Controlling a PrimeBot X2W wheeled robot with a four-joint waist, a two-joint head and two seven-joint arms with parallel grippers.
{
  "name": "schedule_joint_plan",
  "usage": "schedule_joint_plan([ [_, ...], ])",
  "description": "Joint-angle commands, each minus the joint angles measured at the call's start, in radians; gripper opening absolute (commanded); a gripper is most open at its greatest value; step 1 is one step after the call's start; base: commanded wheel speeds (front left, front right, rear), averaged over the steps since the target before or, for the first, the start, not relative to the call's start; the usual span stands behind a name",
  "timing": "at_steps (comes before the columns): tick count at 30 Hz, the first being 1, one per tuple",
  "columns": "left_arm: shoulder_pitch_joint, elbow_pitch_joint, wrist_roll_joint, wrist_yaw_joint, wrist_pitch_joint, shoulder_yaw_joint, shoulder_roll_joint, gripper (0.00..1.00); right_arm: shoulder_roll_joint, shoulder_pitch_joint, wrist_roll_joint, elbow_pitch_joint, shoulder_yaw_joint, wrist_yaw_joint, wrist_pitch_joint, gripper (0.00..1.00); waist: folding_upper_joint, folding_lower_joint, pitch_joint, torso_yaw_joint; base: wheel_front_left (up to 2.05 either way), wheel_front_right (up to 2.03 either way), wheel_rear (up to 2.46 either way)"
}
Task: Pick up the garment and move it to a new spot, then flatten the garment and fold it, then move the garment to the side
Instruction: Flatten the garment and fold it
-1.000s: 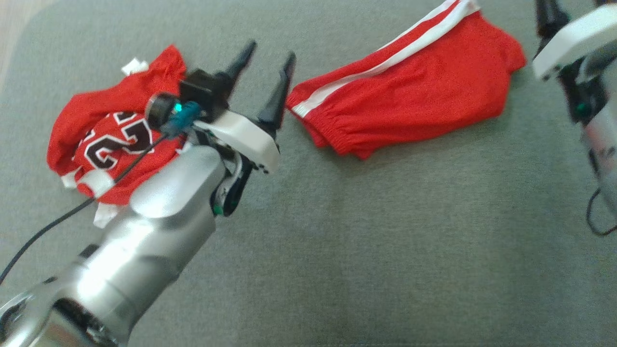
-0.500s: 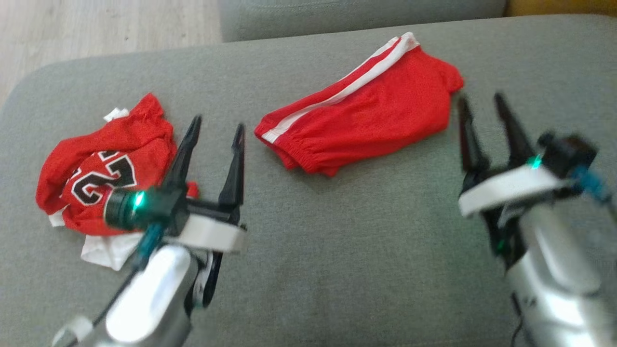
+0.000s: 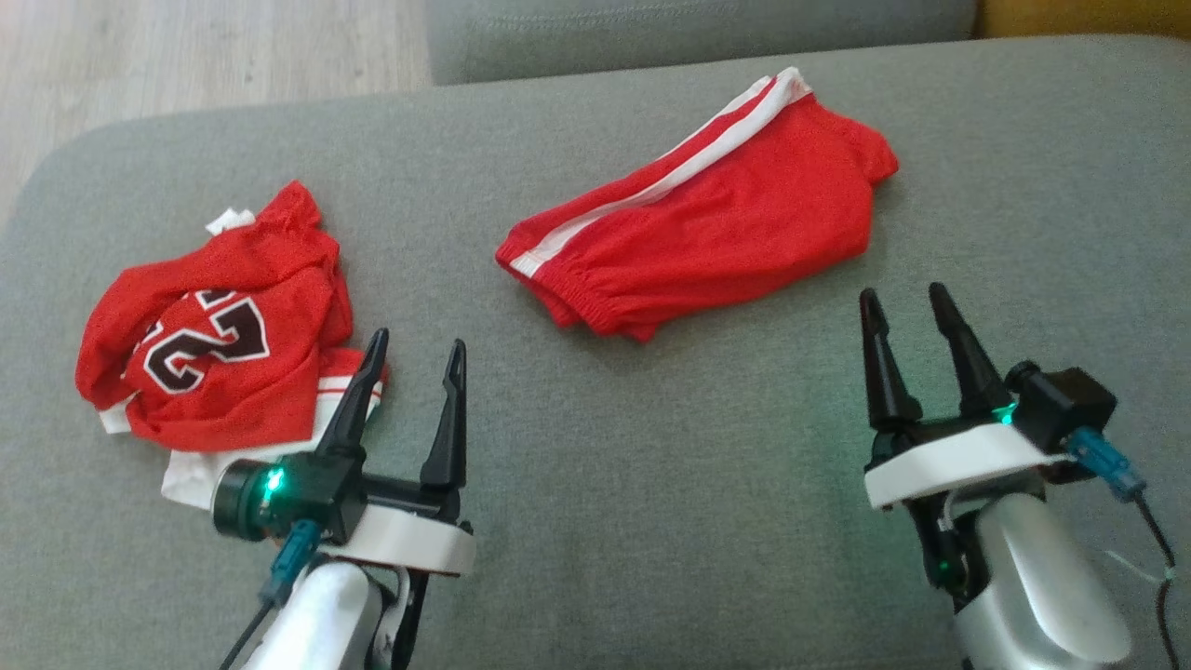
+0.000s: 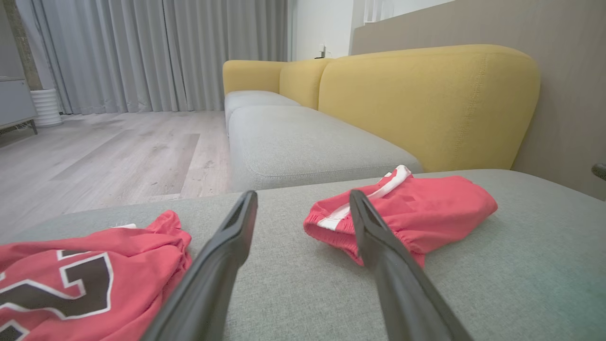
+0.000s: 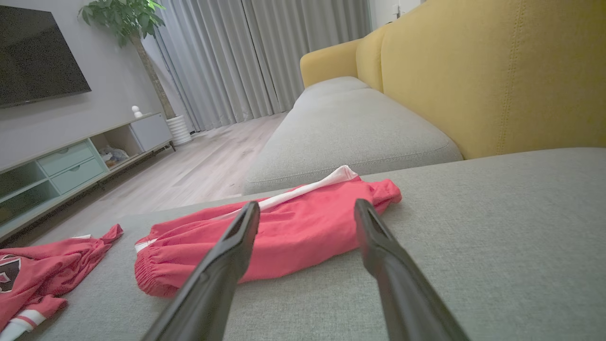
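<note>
Television [image 5: 38, 52] seen from right wrist; head view gives me left gripper [image 3: 419, 339], right gripper [image 3: 903, 291], both spread, empty. Crumpled jersey [image 3: 214, 372] just beside left gripper; shorts [image 3: 707, 223] ahead, apart.

Home living room is indicated. In the right wrist view a yellow-backed sofa [image 5: 473, 85] with grey seat cushions [image 5: 350, 128] is seen at 2 o'clock and floor-length curtains [image 5: 236, 61] at 12. A wall TV [image 5: 38, 52], potted plant [image 5: 128, 19] and low media cabinet [image 5: 71, 161] are seen around 10. Wood flooring [image 5: 199, 175] is laid.
</note>
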Motion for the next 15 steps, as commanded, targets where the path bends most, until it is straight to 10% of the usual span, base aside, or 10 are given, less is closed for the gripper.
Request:
schedule_joint_plan([
  [1, -0.053, -0.025, 0.021, -0.016, -0.006, 0.055, -0.003, 1.00, 0.014, -0.056, -0.020, -0.033, 0.002, -0.001, -0.007, 1.00, -0.0001, 0.0001, 0.026, 0.015, 0.00, 0.00, 0.00],
  [15, -0.154, -0.001, 0.101, -0.096, -0.006, 0.089, -0.068, 1.00, -0.094, -0.435, -0.121, 0.198, -0.247, -0.001, 0.238, 1.00, -0.0001, 0.0001, 0.212, 0.120, 0.00, 0.00, 0.00],
])
